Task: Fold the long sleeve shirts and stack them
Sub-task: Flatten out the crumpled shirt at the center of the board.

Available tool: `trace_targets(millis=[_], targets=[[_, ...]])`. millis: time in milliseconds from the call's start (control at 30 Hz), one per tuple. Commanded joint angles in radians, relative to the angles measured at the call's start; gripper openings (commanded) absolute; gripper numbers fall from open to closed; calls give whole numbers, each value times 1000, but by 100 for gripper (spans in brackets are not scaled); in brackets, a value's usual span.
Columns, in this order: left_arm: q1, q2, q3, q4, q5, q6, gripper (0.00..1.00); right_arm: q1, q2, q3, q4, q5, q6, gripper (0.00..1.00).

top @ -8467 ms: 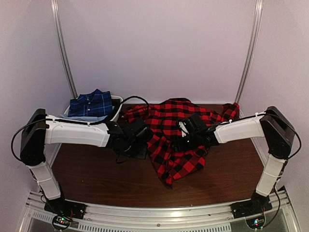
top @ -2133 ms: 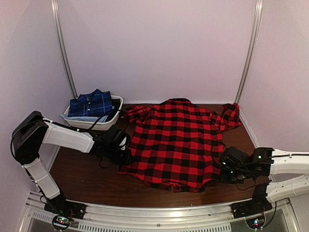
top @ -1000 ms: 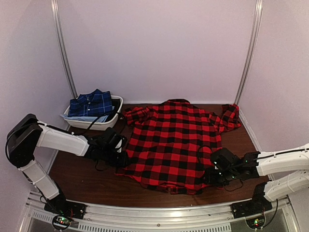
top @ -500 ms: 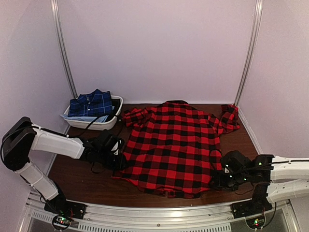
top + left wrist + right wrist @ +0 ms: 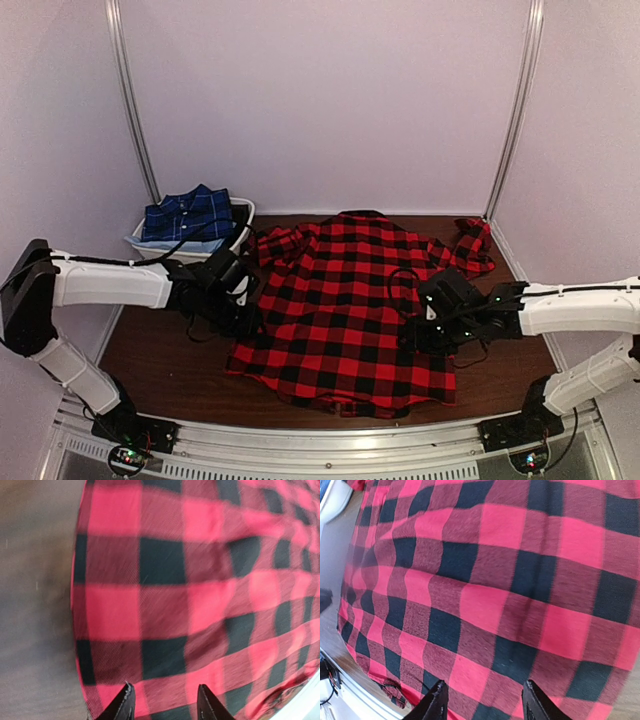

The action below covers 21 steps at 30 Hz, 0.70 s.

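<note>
Folding step: we judged the red-and-black shirt [image 5: 345,310] to be at the spreading stage, flat on the table [image 5: 160,365] with no fold yet made.
Left gripper [image 5: 164,702]: its fingers were spread and empty, over the shirt's left edge.
Right gripper [image 5: 485,700]: its fingers were also apart and empty, above the shirt's right side.
Navy shirt [image 5: 188,213]: it lay in the white basket [image 5: 243,222], far left.
Right sleeve [image 5: 470,245]: it looked bunched, though we could not be sure.
Next move: we reckoned the sleeves needed drawing inward first.
</note>
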Motion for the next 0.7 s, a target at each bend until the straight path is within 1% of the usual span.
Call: trace_targets(millis=[0,133,300,400,667], targets=[[9,35,70,-13,-27,33,43,10,111,5,172,-87,-67,51],[13,73,113,-11,-39,47,44,28,160,-41,234,-153,-66,51],[27,106,132,0,-36,59,44,65,152,-140,239,-186,-33,51],[33,119,138,5,-33,65,44,74,113,-208,224,-198,-5,51],[44,130,136,3,-24,70,44,75,-73,-351,62,-197,56,51]])
